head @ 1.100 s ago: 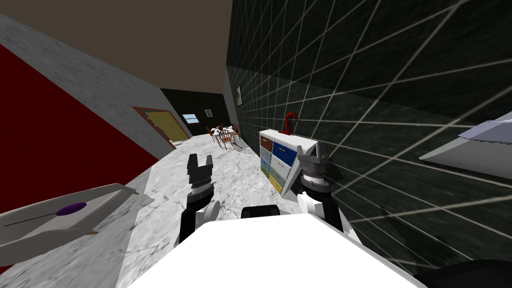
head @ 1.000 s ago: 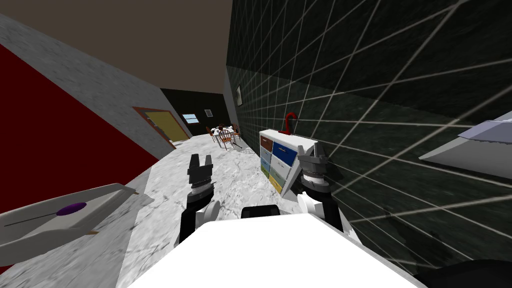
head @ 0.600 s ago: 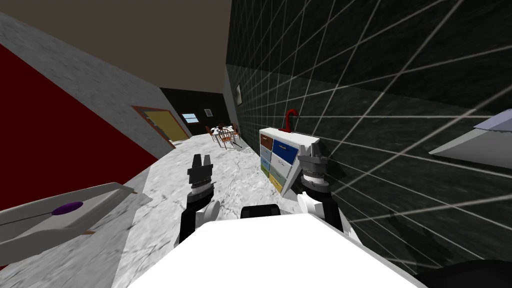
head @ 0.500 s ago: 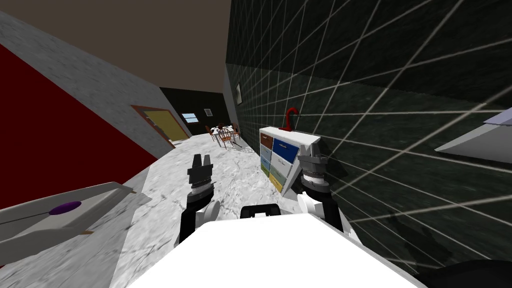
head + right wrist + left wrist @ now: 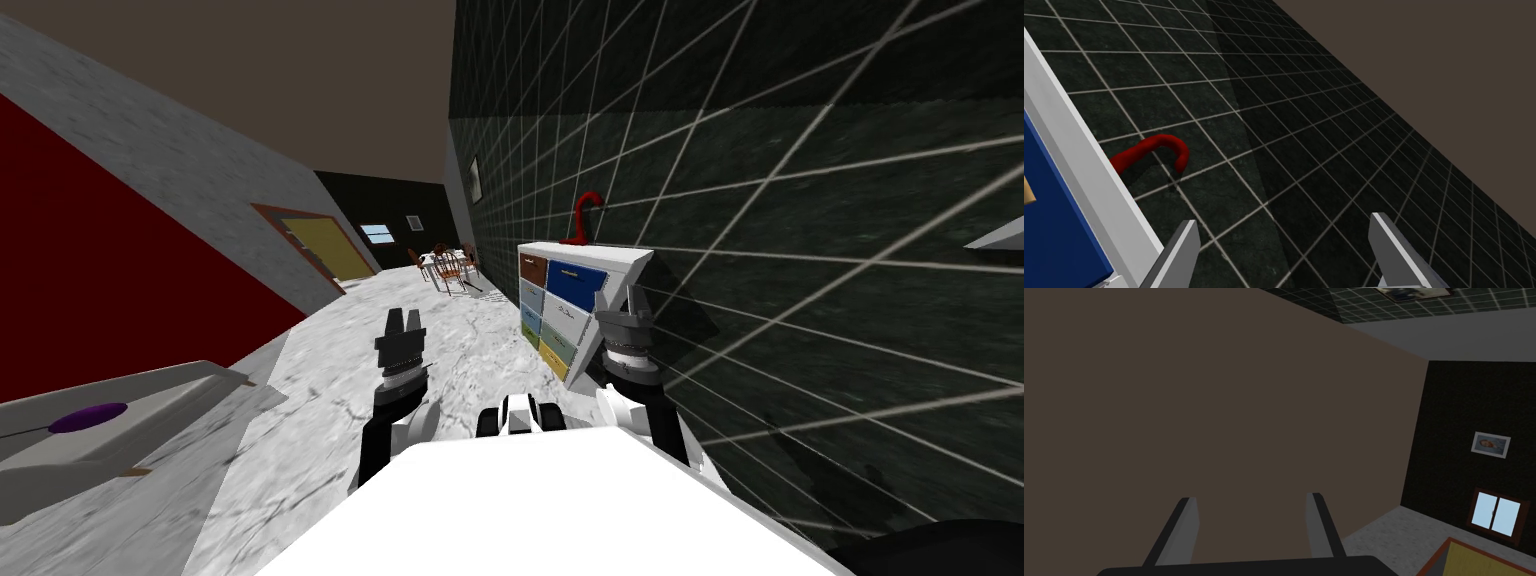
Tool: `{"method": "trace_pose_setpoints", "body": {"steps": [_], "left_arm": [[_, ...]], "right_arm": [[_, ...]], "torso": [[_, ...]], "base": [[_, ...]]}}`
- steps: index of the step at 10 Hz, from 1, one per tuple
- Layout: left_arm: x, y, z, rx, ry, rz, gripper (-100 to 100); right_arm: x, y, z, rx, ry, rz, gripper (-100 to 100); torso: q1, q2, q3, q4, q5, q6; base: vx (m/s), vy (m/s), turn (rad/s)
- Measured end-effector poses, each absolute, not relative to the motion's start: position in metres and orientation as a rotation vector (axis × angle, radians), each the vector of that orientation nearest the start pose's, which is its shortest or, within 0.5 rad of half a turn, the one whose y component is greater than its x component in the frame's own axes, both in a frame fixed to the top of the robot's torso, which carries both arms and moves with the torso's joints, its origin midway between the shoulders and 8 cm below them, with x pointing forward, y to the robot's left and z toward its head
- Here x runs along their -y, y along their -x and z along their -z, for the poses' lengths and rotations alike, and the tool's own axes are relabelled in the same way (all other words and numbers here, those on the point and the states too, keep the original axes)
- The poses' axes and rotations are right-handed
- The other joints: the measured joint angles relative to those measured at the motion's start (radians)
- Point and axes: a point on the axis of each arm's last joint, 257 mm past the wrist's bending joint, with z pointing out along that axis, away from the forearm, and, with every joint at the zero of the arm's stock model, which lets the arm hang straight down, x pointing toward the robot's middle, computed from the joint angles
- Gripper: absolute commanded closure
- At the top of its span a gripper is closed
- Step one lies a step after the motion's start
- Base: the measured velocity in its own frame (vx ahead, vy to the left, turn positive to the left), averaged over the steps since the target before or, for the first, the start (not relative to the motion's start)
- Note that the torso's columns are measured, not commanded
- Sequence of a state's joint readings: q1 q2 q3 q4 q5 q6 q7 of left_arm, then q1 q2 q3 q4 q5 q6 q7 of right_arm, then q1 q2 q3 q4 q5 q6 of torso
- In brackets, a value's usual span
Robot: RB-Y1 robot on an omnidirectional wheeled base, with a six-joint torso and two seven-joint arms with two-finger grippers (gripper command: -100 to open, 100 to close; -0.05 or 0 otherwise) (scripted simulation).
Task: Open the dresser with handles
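Note:
The dresser (image 5: 562,305) stands ahead on the right against the dark tiled wall. Its body is white, with brown, blue, pale, green and yellow drawer fronts that all look shut. A red hook-shaped ornament (image 5: 586,214) sits on top. My right gripper (image 5: 622,303) is raised in front of the dresser's near end, open and empty. The right wrist view shows the dresser's white edge (image 5: 1079,165), a blue drawer front (image 5: 1054,220) and the red hook (image 5: 1155,150) beside my right gripper (image 5: 1284,250). My left gripper (image 5: 401,322) is held up over the floor, open and empty (image 5: 1251,528).
A pale marbled floor (image 5: 330,370) runs ahead to a dining table with chairs (image 5: 447,266) and a yellow door (image 5: 325,248). A grey counter carrying a purple disc (image 5: 88,416) juts in at the left. The tiled wall (image 5: 800,250) is close on the right.
I have moved forward, so the dresser looks nearer and larger, and the shelf at the right edge has slid almost out of view. The left fingers have narrowed a little.

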State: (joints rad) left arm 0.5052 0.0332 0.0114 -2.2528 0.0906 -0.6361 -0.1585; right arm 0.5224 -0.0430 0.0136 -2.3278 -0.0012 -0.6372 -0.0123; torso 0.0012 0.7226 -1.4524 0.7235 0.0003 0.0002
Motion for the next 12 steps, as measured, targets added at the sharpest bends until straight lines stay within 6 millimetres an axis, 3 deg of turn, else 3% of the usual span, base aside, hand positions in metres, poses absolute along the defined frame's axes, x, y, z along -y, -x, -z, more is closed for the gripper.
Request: {"method": "trace_pose_setpoints", "body": {"steps": [12], "left_arm": [[-0.29,-0.323,-0.036,-0.543,0.554,1.215,0]], "right_arm": [[0.27,-0.318,-0.049,-0.716,-0.224,-0.943,-100]], "torso": [[-0.001,0.015,-0.024,0.014,0.0,0.0]], "base": [[0.148,0.075,-0.118]]}}
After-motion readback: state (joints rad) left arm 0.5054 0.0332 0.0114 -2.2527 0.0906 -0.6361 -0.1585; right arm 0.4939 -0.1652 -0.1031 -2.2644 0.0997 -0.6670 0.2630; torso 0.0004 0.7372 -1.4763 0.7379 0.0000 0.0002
